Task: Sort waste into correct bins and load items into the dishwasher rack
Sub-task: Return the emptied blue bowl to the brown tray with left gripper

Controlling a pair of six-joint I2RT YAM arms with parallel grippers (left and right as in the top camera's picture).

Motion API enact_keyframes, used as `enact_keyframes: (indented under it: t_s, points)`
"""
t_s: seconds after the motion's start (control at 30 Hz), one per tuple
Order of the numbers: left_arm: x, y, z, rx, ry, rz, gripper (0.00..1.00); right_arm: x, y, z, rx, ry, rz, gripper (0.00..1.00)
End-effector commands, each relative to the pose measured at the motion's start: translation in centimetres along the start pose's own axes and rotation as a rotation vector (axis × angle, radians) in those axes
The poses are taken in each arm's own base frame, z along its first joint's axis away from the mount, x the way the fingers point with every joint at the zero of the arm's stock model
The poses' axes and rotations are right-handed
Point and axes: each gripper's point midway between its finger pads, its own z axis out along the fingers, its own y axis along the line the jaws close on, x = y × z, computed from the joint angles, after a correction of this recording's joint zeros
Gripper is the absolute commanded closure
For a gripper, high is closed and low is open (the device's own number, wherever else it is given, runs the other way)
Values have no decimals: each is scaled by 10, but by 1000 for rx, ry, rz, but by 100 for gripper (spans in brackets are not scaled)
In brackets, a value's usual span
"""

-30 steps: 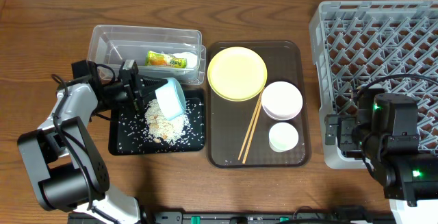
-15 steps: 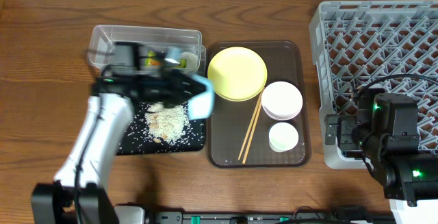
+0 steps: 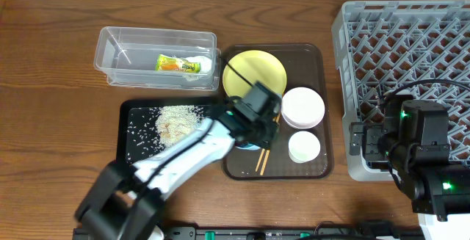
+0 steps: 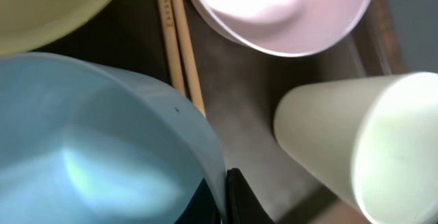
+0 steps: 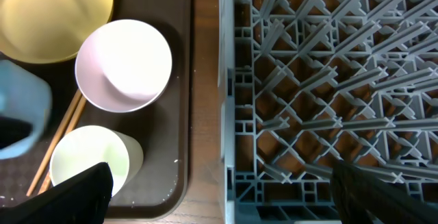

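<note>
Still leaving the dishwasher rack [image 3: 411, 49] at far right unloaded. Now reaching over the brown serving tray [image 3: 239, 168], among the yellow plate [image 3: 246, 71], white bowl [image 3: 302, 106] and cup [image 3: 304, 146], having quit the black tray [image 3: 126, 133] at left a second ago. Carrying the light-blue bowl [image 4: 89, 135] just above the chopsticks [image 4: 179, 39], apparently clamping its rim in the left gripper [image 4: 226, 193]. Idling the right gripper [image 5: 222, 183], fingers apart, over the rack's near-left corner. Leaving the rice [image 3: 176, 119] on the black tray: scraps seemingly binned, bowl probably being set down on the brown tray.
</note>
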Motion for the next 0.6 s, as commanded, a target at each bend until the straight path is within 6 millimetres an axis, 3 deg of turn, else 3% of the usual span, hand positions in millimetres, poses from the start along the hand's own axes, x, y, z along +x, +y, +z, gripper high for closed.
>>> enact_keyframes:
  t_s: [0.0, 0.07, 0.17, 0.2, 0.33, 0.47, 0.57]
  points:
    - [-7, 9, 13, -77, -26, 25, 94, -6, 0, -5, 5, -19, 1, 1]
    - [-7, 9, 16, -77, -25, 25, 90, -5, 0, -5, 5, -18, 1, 1]
    - [-12, 10, 12, -77, -33, 50, 62, -5, 0, -5, 5, -16, 1, 1]
    - [-14, 10, 9, -77, -37, 64, 59, -5, 0, -5, 6, -15, 1, 1]
    - [-29, -2, -18, -58, -81, 90, 55, -5, 0, -5, 6, -15, 1, 1]
    - [-40, -27, -45, 50, -145, 111, 54, -5, 0, -5, 6, -15, 1, 1]
    - [-37, -48, -51, 160, -136, 127, 54, -5, 0, -5, 6, -15, 1, 1]
